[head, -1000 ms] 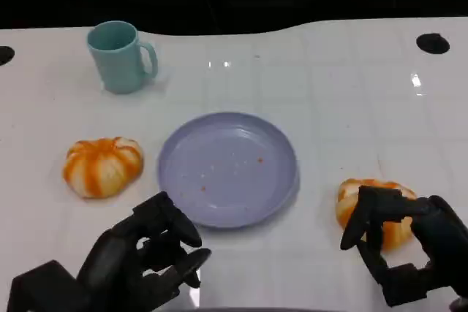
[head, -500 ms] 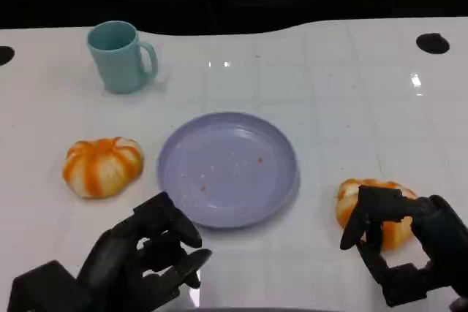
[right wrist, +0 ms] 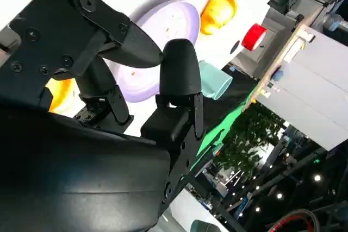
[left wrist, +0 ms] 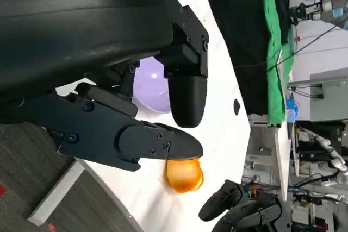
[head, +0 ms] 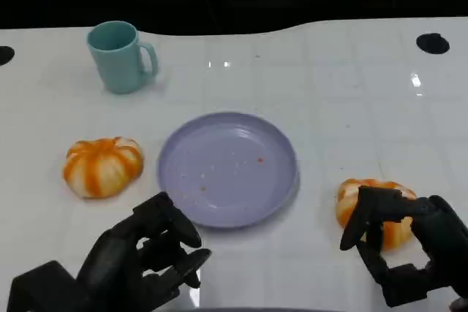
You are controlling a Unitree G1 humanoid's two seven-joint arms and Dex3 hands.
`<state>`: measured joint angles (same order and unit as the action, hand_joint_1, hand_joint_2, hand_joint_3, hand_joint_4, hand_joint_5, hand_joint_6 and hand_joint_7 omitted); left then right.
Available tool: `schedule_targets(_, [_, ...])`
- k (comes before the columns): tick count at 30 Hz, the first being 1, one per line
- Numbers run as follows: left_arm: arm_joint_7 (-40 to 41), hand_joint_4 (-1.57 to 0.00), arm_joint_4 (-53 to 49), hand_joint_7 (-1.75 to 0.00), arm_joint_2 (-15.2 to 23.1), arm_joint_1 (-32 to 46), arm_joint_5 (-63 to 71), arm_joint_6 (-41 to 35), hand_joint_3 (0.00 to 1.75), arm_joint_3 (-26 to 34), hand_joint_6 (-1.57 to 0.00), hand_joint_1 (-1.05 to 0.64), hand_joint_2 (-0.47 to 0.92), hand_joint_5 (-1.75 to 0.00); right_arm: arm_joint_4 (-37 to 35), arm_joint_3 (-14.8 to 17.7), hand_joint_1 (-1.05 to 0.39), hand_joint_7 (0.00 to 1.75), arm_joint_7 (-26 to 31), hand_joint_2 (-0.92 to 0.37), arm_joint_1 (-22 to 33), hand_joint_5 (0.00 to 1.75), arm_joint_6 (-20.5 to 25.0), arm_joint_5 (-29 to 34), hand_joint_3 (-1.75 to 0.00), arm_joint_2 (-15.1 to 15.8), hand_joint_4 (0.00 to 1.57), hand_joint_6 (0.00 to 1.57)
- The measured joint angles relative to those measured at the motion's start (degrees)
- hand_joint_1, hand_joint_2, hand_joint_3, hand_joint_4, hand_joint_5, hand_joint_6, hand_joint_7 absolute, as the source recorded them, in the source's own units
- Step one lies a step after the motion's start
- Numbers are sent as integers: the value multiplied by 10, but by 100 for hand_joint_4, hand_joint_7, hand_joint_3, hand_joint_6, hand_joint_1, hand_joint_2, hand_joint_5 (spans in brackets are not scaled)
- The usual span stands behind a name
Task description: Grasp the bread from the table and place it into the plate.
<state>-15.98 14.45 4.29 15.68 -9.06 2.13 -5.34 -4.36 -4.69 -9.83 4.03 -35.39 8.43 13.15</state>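
My left hand (head: 146, 257) and right hand (head: 402, 242) are showing matte black, blocky fingers with rounded tips, small screws at their hinges, and smooth black shells behind.

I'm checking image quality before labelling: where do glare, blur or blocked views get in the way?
Head view: sharp, with small glare spots on the white table. Left wrist view: the left robot hand blocks most of the plate. Right wrist view: background beyond the table is cluttered.

The glossy white desk (head: 344, 85) carries a round lilac plate (head: 227, 168), a teal mug (head: 118, 57) and two orange-striped bread rolls (head: 102, 166) (head: 365, 206).
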Motion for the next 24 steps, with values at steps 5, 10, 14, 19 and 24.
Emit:
schedule_targets(5, [0, -65, 0, -173, 0, 0, 0, 0, 24, 0, -45, -54, 92, -175, 0, 0, -16, 138, 0, -24, 0, 175, 0, -1, -148, 0, 88, 87])
schedule_targets(10, [0, -65, 0, -173, 1, 0, 0, 0, 23, 1, -45, -54, 92, -175, 0, 0, -15, 138, 0, -24, 0, 175, 0, -1, -149, 0, 88, 87])
schedule_targets(14, [0, -65, 0, -173, 1, 0, 0, 0, 23, 1, -45, -54, 92, -175, 0, 0, -17, 138, -1, -24, 0, 175, 0, -2, -148, 0, 88, 87])
schedule_targets(19, [0, -66, 0, -172, 1, 0, 0, 0, 24, 1, -45, -53, 92, -175, 0, 0, -15, 138, -1, -24, 0, 175, 0, -2, -149, 0, 88, 87])
schedule_targets(24, [0, -66, 0, -172, 1, 0, 0, 0, 23, 1, -46, -54, 92, -175, 0, 0, -12, 133, -1, -24, 0, 172, 0, -3, -149, 0, 84, 84])
